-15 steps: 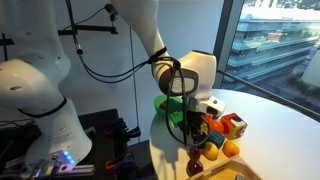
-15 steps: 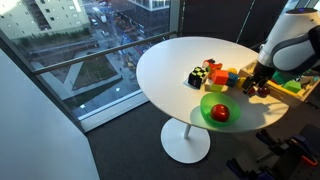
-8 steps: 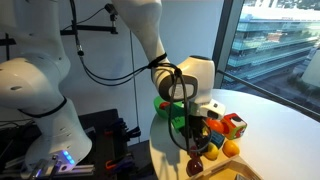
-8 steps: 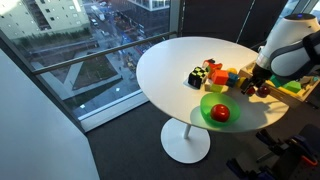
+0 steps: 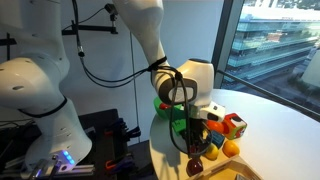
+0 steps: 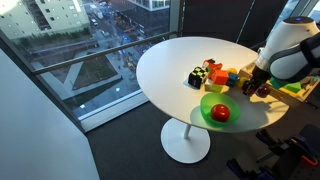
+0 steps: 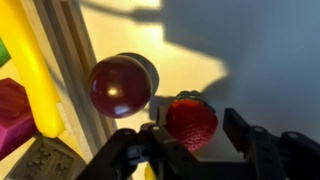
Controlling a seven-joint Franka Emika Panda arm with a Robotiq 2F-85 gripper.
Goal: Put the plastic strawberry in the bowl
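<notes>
In the wrist view the plastic strawberry (image 7: 190, 118), bright red with a green top, lies on the white table between my gripper's (image 7: 197, 122) two fingers. The left finger is close against it and a narrow gap shows on the right. The jaws stand part-way in and have not clamped it. In both exterior views the gripper (image 6: 250, 85) (image 5: 197, 148) reaches down among the toys, and the strawberry is hidden there. The green bowl (image 6: 205, 100) stands near the table's edge, a short way from the gripper, with a red round thing (image 6: 220, 113) inside it.
A dark maroon fruit (image 7: 120, 85) lies right beside the strawberry. A yellow bar (image 7: 35, 80) and coloured blocks (image 7: 12, 105) crowd the left. An orange fruit (image 5: 231, 148) and more toy blocks (image 6: 205, 73) sit nearby. A wooden tray (image 6: 285, 92) lies under the arm.
The gripper has sunk slightly toward the table among the toys. The bowl and the other toys have not moved.
</notes>
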